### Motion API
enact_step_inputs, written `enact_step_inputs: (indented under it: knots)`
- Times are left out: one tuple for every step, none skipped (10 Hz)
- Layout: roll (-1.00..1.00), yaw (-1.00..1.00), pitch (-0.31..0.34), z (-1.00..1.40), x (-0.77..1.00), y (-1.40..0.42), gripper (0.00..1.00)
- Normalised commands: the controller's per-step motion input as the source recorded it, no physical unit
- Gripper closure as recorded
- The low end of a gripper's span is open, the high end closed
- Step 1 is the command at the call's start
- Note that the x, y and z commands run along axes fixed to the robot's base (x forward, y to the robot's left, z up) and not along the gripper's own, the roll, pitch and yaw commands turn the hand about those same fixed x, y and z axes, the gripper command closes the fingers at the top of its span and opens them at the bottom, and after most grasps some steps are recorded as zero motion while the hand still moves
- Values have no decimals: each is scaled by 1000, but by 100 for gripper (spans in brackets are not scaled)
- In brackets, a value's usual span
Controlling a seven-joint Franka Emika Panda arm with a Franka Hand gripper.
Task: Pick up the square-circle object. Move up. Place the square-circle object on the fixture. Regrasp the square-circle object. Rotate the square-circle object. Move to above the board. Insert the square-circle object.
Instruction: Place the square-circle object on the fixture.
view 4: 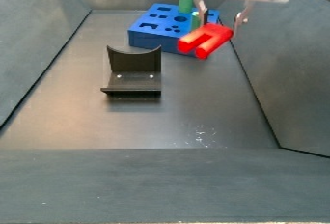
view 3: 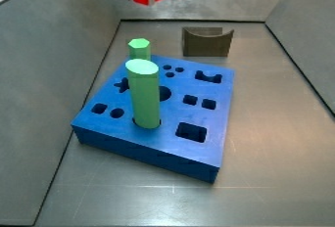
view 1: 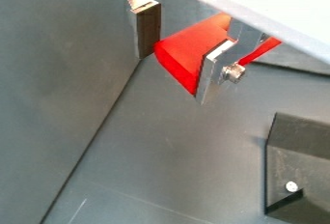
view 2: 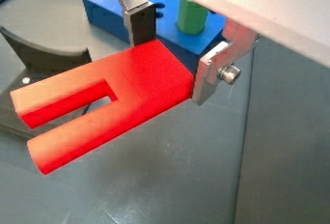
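Left of centre in a side view sits the fixture point(view 4: 130, 70); up right, the gripper point(view 4: 215, 20) hangs in the air, clamped on the square-circle object point(view 4: 204, 41), with the board point(view 4: 160, 27) behind.

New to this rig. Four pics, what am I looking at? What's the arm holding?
It is one robot arm with a two-finger gripper. Two pictures come from cameras on its wrist, looking down past the jaws; two come from cameras fixed beside the table. The jaws are shut on the square-circle object, a red peg with a two-pronged end, held up in the air, as a side view shows. On the floor lie the board, a blue slab with shaped holes and two green cylinders standing in it, and the fixture, a small dark block with a curved notch. The peg touches neither.
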Motion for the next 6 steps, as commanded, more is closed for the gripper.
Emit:
enact_step_inputs:
  knots:
    - [-151,-25,20,771,-27,0,100]
    - [-150,-25,28,578,-17,-5,100]
    - [-145,-26,31,499,-13,-4,100]
    - [-145,-25,38,337,-8,-8,100]
    - [-146,-27,39,173,-6,-3,100]
    - [-152,1000,-249,79,1000,-459,100]
